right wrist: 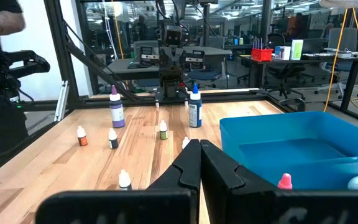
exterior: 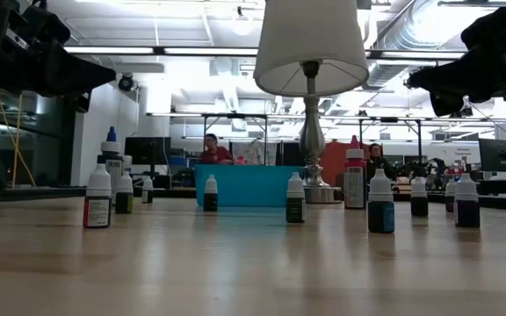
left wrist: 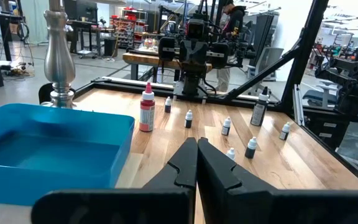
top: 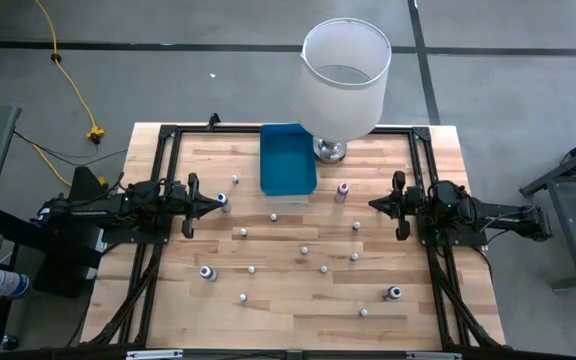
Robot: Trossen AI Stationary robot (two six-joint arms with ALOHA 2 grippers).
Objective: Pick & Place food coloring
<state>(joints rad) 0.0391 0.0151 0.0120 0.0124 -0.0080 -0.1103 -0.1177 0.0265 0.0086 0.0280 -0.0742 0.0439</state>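
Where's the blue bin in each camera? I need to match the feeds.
High view: blue bin, far centre of the table.
Low view: blue bin, centre, behind bottles.
Left wrist view: blue bin, foreground, beside left tool.
Right wrist view: blue bin, foreground, beside right tool.
Shared landmark: the lamp standing beside it.
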